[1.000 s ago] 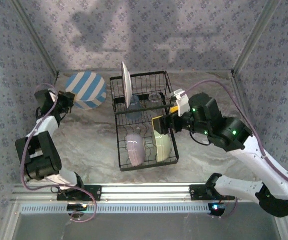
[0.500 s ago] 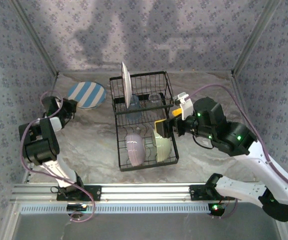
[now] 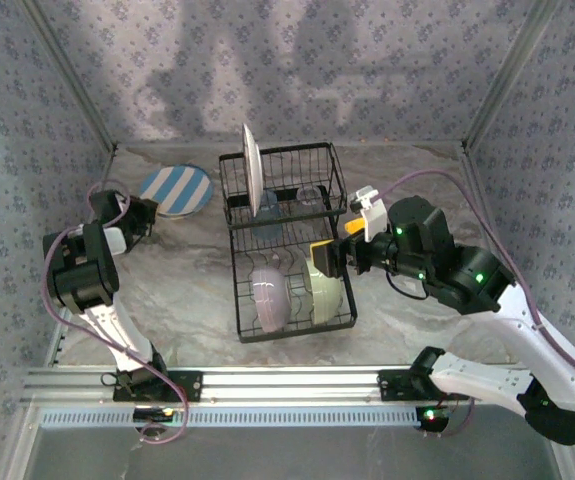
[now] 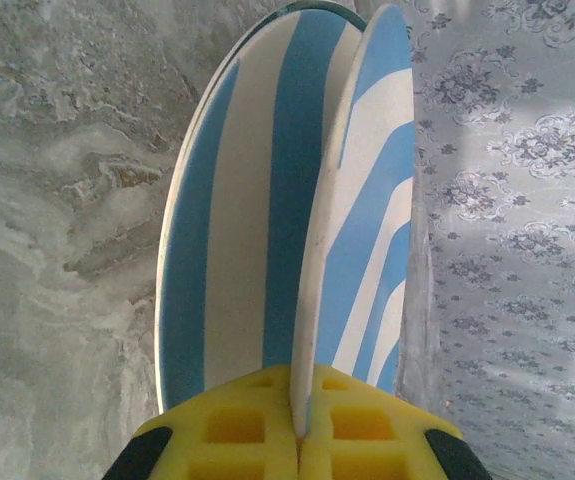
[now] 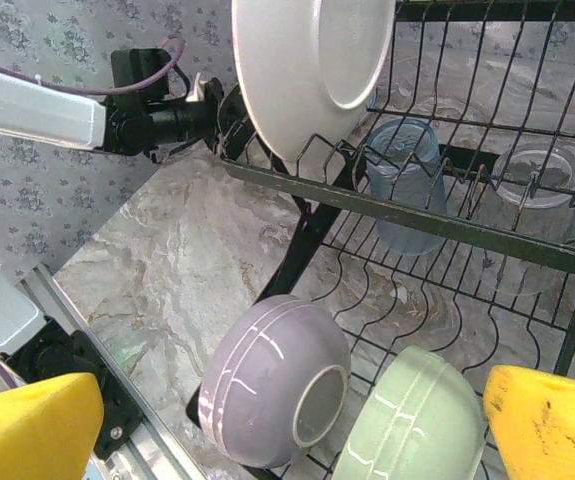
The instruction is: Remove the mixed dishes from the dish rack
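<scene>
Top external: your left gripper (image 3: 140,213) is clamping the striped plate (image 3: 175,190) at the table's (image 3: 182,290) far-left corner while your right gripper (image 3: 329,258) is hanging wide open over the rack (image 3: 339,190), where the white plate (image 3: 251,165), bowls (image 3: 270,298) and cups (image 3: 265,215) are waiting.

No text, label, brand, number or sign is readable anywhere. The striped plate (image 4: 267,200) carries only blue and white bands, and the dish rack (image 5: 447,227) is plain black wire.

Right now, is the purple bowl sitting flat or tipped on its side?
Tipped on its side. The purple bowl stands on edge in the dish rack, its foot facing sideways, beside the green bowl.
</scene>
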Controlling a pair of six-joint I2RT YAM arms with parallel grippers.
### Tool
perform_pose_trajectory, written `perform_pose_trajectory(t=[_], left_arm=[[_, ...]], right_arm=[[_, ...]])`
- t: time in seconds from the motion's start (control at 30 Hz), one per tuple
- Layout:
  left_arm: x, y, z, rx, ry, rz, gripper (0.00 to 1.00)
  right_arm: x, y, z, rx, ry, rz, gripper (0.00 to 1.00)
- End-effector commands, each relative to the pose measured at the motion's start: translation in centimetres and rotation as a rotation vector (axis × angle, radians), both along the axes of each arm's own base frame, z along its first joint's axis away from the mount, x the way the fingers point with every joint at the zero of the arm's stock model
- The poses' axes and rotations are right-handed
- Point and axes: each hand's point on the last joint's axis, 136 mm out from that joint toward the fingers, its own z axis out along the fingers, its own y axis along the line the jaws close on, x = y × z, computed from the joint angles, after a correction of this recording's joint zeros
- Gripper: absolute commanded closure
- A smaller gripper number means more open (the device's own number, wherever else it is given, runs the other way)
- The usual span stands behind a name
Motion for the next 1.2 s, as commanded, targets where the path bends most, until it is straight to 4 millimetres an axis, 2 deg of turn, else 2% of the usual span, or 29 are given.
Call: perform_pose_trajectory(t=[0.0, 0.37, 0.63, 0.83, 1.0, 1.17], left_arm=[[1.6, -0.1, 1.5, 0.017, -0.073, -0.022, 1.0], [2.4, -0.9, 0.7, 0.003, -0.056, -0.041, 0.91], [2.2, -1.4, 0.6, 0.002, -0.048, -0.042, 0.74], [1.8, -1.6, 0.8, 0.003, -0.046, -0.039, 0.52], [1.6, -1.7, 2.3, 0.028, -0.051, -0.037, 0.33], [1.2, -1.7, 3.5, 0.072, 0.007, -0.041, 0.19]], right_arm=[[-0.3, 0.4, -0.5, -0.004, 0.01, 0.024, 0.0], [-0.5, 0.7, -0.8, -0.002, 0.022, 0.034, 0.0], [-0.3, 0.6, -0.9, -0.006, 0.021, 0.026, 0.0], [-0.3, 0.5, -1.0, -0.012, 0.02, 0.02, 0.0], [-0.3, 0.3, -0.7, -0.012, 0.015, 0.015, 0.0], [-0.3, 0.3, -0.6, -0.01, 0.011, 0.014, 0.0]])
